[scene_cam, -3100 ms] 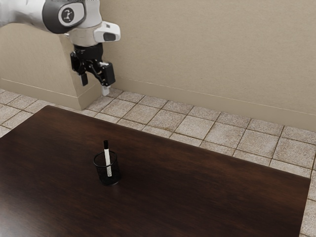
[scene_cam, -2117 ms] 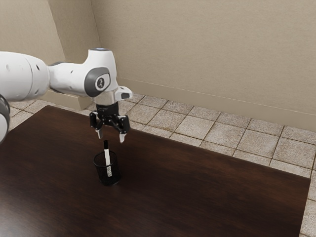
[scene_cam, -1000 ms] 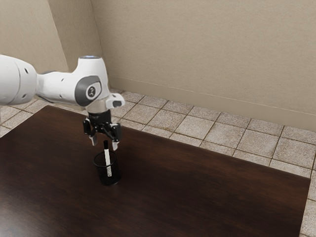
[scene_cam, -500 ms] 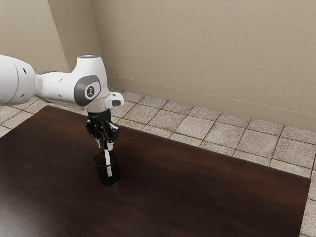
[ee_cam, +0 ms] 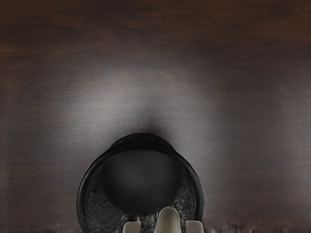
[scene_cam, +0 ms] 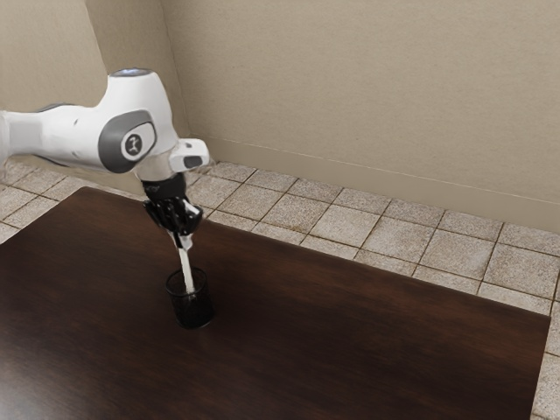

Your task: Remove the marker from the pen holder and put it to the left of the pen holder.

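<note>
- Presently, gripper point(scene_cam: 183, 242) clamped on marker point(scene_cam: 187, 272) near its upper end.
- Marker hangs below the fingertips, slightly tilted; lower part within rim of pen holder point(scene_cam: 194, 313).

Wrist view dim — tbl point(ee_cam: 243, 160) w/ pale glare, soft shadow.

A plain beige wall point(scene_cam: 367, 79) rises behind a dark wooden tabletop point(scene_cam: 367, 324), with a projecting wall section point(scene_cam: 39, 39) at the exterior view's left, beyond the tabletop's far corner. A low baseboard point(scene_cam: 350, 181) borders a floor point(scene_cam: 341, 224) of pale, speckled square tiles with dark joints, seen past the far edge. Soft light leaves a grayish sheen across the brown wood grain.
</note>
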Robot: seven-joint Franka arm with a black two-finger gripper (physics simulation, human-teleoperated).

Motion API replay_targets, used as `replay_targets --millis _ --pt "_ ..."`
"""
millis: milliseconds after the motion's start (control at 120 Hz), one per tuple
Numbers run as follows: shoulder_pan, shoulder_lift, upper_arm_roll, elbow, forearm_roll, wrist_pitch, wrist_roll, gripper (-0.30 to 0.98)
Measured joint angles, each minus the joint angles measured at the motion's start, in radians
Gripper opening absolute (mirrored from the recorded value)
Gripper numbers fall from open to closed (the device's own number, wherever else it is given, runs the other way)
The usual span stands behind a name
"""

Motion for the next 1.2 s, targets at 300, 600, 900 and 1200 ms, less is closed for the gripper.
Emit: replay_targets --millis 300,600,900,1200 --pt "0.149 -0.17 0.018 -0.064 0.072 -0.053 -0.032 -0.07" --pt "0.188 -0.029 0.098 -0.13 0.155 -0.202 -0.082 -0.07" --pt "0.184 0.307 0.117 0.197 0.177 -0.383 -0.105 -0.07" --pt "0.197 0.431 0.117 0.26 0.13 -0.554 -0.089 -0.07"
